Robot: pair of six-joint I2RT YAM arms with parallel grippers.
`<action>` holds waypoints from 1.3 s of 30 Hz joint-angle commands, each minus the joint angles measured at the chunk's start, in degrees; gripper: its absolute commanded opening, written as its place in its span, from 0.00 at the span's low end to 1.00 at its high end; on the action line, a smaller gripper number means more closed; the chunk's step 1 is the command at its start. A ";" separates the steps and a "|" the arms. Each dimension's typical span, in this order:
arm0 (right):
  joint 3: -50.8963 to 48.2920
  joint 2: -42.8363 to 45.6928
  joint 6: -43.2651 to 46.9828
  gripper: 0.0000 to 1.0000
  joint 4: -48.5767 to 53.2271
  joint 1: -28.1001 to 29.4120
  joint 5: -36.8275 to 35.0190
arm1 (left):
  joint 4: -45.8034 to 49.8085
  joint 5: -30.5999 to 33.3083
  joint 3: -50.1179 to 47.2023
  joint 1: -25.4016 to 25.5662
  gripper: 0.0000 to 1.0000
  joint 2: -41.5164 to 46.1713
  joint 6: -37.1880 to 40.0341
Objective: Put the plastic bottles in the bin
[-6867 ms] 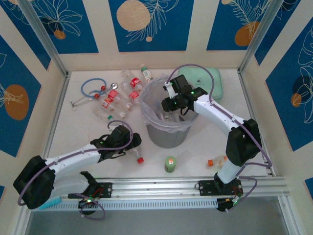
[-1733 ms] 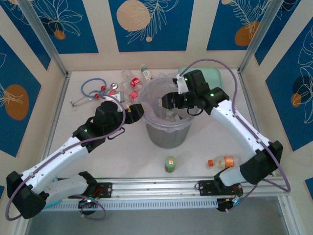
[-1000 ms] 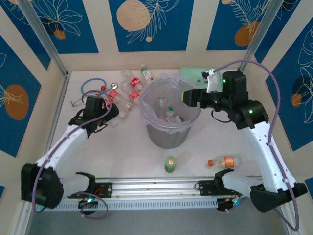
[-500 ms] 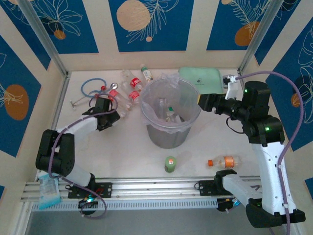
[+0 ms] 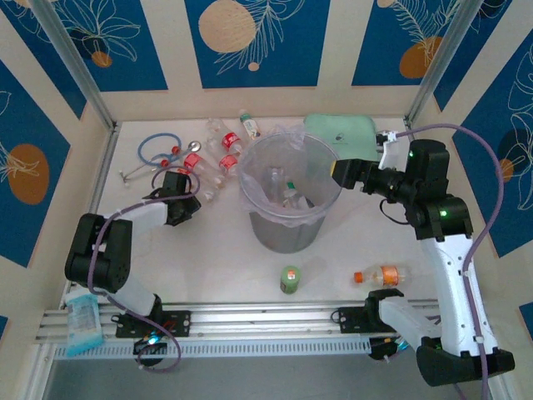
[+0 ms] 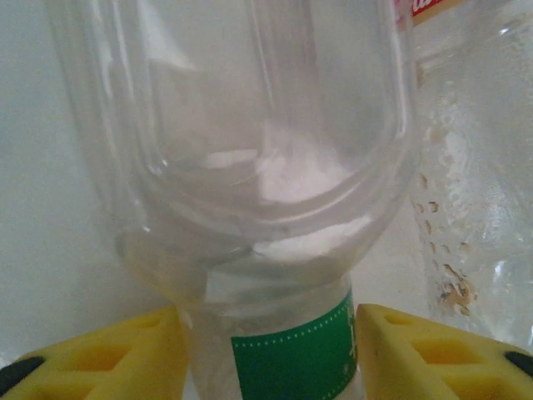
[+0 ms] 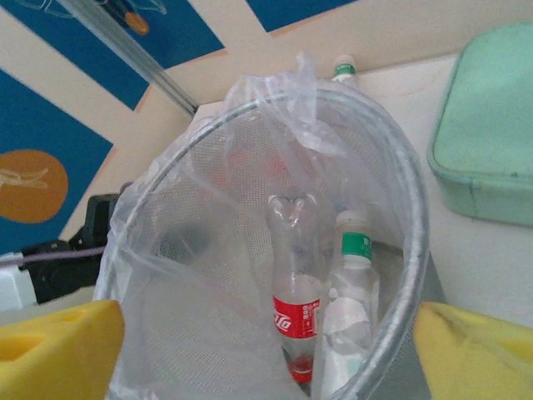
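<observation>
Pressed against both sides of a clear green-labelled bottle [image 6: 250, 167] are the yellow fingers [image 6: 117, 350] of my left gripper [image 6: 271, 354]. From above, that left gripper [image 5: 187, 198] sits low at the pile of plastic bottles [image 5: 218, 158] left of the bin [image 5: 279, 233]. Next to the gripped bottle lies a red-labelled one [image 6: 475, 167]. My right gripper [image 5: 337, 171] hangs open just right of the bin rim [image 7: 408, 217], its jaws wide apart. Inside the bin stand a red-labelled bottle [image 7: 296, 283] and a green-collared one [image 7: 354, 292].
An orange-capped bottle [image 5: 381, 274] lies on the table at the front right. A small green-labelled bottle [image 5: 290, 279] stands in front of the bin. The mint-green case [image 5: 346, 133] lies behind the bin, and a blue stethoscope [image 5: 154, 150] at the back left.
The left jaws have come together onto the green-labelled bottle at the pile. The right gripper has pulled back from over the bin to its right side and opened wider.
</observation>
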State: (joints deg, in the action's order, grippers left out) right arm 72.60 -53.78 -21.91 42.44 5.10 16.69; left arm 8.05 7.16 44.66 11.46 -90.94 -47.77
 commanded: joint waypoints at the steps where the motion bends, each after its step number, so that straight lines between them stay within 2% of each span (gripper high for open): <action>1: -1.37 0.52 -2.14 0.98 -3.03 -0.71 0.45 | -0.08 -0.57 -0.92 -0.65 0.51 0.93 -0.20; 7: -0.75 0.81 -1.62 0.99 -1.86 -1.30 -0.40 | 1.52 -0.01 -3.13 -0.65 0.37 6.65 -0.31; 12: -0.90 2.03 -1.83 1.00 0.28 -3.59 0.24 | 5.50 -0.58 -4.27 -0.66 0.22 15.34 1.25; 15: 1.47 1.08 -5.49 0.97 0.73 -5.48 4.67 | 7.81 -2.69 -5.39 -0.57 0.20 22.61 2.33; 20: 3.46 -2.56 -11.37 0.94 -7.54 -4.64 13.57 | 14.69 -9.60 -3.74 -0.33 0.17 32.66 4.36; 22: 5.61 -5.56 -12.02 0.93 -9.83 -1.45 14.53 | 14.72 -14.83 -2.59 0.15 0.17 36.50 4.91; 24: 10.36 -9.76 -9.82 0.92 -9.03 4.67 11.82 | 14.53 -19.18 -0.88 1.59 0.16 40.40 5.11; 26: 17.21 -15.25 -5.09 0.84 -5.56 11.88 9.38 | 14.70 -21.06 0.80 3.63 0.14 43.76 5.44; 29: 28.16 -24.38 0.97 0.81 -0.48 22.18 5.82 | 14.87 -20.89 3.14 8.30 0.11 47.93 7.26; 33: 37.74 -33.70 3.46 0.90 0.45 31.73 2.55 | 14.73 -18.68 5.64 16.63 0.08 49.45 11.65; 39: 48.92 -44.01 3.89 0.96 5.01 36.83 -1.14 | 11.42 -16.15 7.90 24.94 0.07 46.89 15.48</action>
State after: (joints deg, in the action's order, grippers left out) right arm 117.38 -95.35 -20.03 42.89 41.12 18.39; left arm 21.47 -10.46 50.43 34.33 -42.70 -36.23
